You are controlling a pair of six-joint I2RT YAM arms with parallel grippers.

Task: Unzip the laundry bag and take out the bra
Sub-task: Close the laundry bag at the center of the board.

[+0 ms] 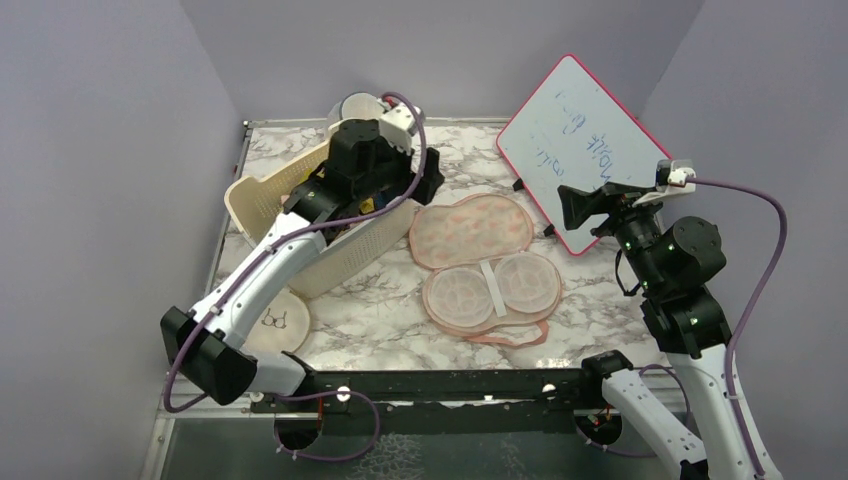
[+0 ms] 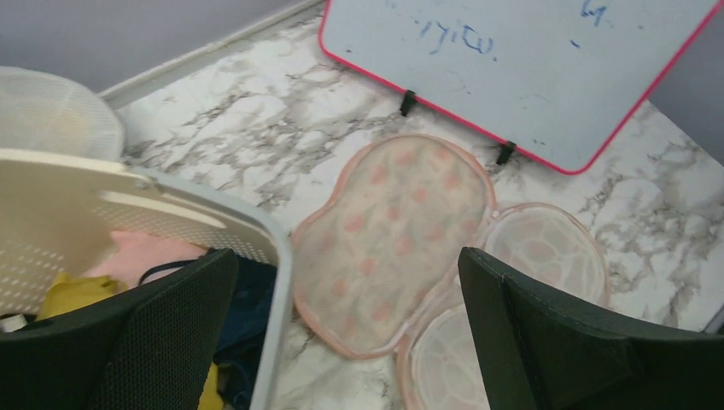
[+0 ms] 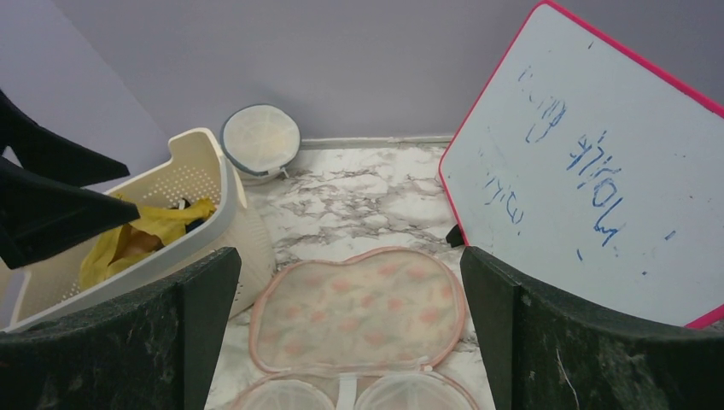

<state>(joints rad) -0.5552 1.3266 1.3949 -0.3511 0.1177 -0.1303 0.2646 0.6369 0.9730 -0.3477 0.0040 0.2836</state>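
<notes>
The peach laundry bag [image 1: 470,230] lies opened flat on the marble table, its printed flap spread out at the back and two round white mesh cups [image 1: 492,290] at the front. It also shows in the left wrist view [image 2: 393,231] and the right wrist view [image 3: 359,307]. The mustard-yellow bra [image 3: 145,235] lies in the cream basket [image 1: 270,195], and part of it shows in the left wrist view [image 2: 72,295]. My left gripper [image 1: 428,185] [image 2: 350,342] is open and empty above the basket's right rim. My right gripper [image 1: 572,207] [image 3: 350,342] is open and empty, raised to the right of the bag.
A pink garment [image 2: 145,252] and a dark blue one [image 2: 252,299] lie in the basket. A pink-framed whiteboard [image 1: 585,140] leans at the back right. A round white mesh case [image 1: 358,105] stands behind the basket. A cream disc [image 1: 278,322] lies at the front left.
</notes>
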